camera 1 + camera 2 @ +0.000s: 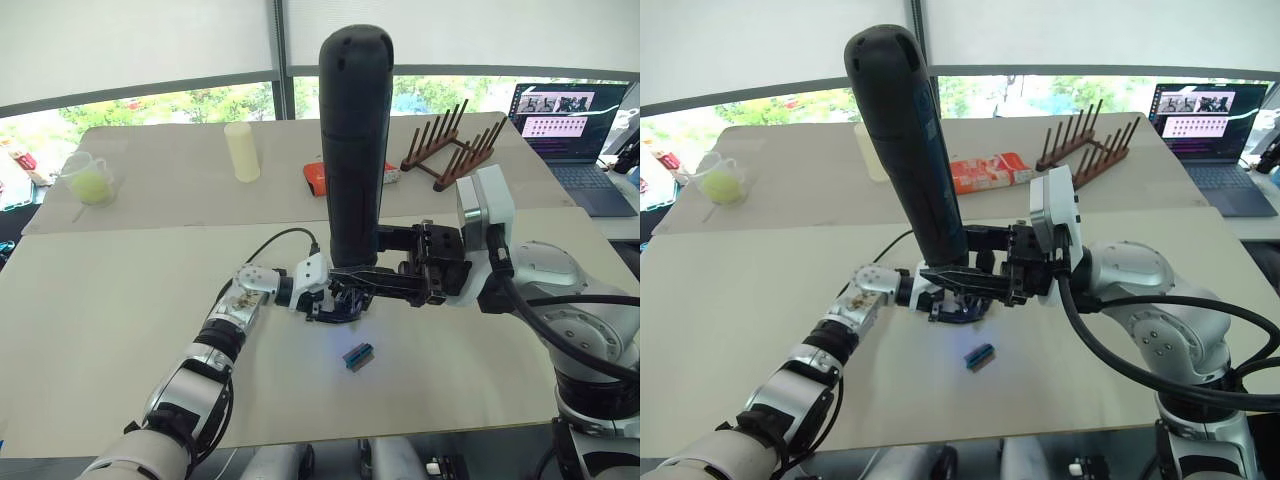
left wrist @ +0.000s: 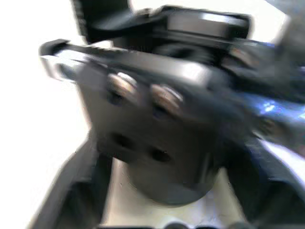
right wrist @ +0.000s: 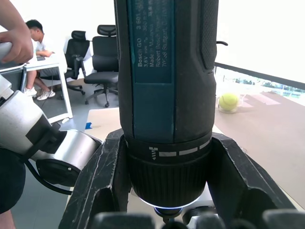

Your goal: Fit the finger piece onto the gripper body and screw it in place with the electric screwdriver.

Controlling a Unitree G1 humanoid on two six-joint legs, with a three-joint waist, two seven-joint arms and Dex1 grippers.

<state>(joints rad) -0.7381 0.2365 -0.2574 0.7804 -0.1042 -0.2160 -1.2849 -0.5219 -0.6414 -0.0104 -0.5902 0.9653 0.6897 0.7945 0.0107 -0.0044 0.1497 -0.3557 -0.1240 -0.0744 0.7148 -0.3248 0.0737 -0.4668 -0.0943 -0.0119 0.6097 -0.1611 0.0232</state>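
The electric screwdriver [image 1: 355, 130] stands upright over the table's middle, bit end down, a blue glow at its tip. My right gripper [image 1: 352, 272] is shut on its lower collar, and the right wrist view shows both fingers [image 3: 102, 181] clamped around the barrel [image 3: 167, 95]. Directly below the bit sits the black gripper body [image 1: 338, 303], with my left gripper [image 1: 330, 300] opening around it. The left wrist view shows that body [image 2: 152, 138] close up, with two screw heads on a flat black face. I cannot tell the finger piece apart from the body.
A small green-blue block [image 1: 358, 356] lies on the table just in front of the grippers. On the far table are a cream cylinder [image 1: 241, 151], a jug holding a tennis ball [image 1: 90, 182], an orange box [image 1: 318, 176], a wooden rack [image 1: 450, 145] and a laptop [image 1: 570, 120].
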